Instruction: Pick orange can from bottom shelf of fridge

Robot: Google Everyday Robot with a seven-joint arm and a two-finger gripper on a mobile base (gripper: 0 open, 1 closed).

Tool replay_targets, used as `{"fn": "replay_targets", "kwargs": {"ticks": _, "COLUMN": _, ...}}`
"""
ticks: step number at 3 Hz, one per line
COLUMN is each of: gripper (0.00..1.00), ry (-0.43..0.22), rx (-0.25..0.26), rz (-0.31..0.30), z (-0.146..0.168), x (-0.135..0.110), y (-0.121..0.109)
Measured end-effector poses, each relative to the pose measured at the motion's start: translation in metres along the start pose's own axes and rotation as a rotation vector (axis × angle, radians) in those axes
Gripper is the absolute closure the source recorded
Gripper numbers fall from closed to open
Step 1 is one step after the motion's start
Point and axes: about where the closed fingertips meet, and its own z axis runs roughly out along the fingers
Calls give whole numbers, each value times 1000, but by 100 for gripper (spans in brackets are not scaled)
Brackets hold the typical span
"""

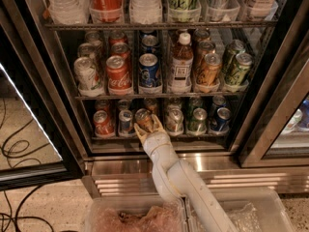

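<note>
The fridge [34,81] stands open in front of me, with wire racks of drinks. On the bottom shelf [159,137] a row of small cans sits in clear trays. The orange can [144,117], copper-bodied with a silver top, is third from the left. My gripper [148,128] reaches in from below on a white arm. Its tan fingertips [139,132] sit on either side of the orange can's lower body. The can leans slightly left.
A red can [103,122] and a blue-silver can [126,121] stand left of the orange can, and a silver can [174,120], a green can [198,120] and a blue can [221,119] stand right. The rack above holds a Coca-Cola can [119,74] and a bottle [181,62]. The ribbed steel base [120,178] and a clear bin [135,216] lie below. Cables [19,149] lie on the floor at left.
</note>
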Motion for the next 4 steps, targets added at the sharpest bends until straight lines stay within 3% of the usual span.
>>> {"fn": "replay_targets", "kwargs": {"ticks": 2, "gripper": 40, "ry": 0, "rx": 0, "rz": 0, "z": 0, "x": 0, "y": 0}}
{"fn": "replay_targets", "kwargs": {"ticks": 3, "gripper": 62, "ry": 0, "rx": 0, "rz": 0, "z": 0, "x": 0, "y": 0}}
{"fn": "replay_targets", "kwargs": {"ticks": 4, "gripper": 59, "ry": 0, "rx": 0, "rz": 0, "z": 0, "x": 0, "y": 0}}
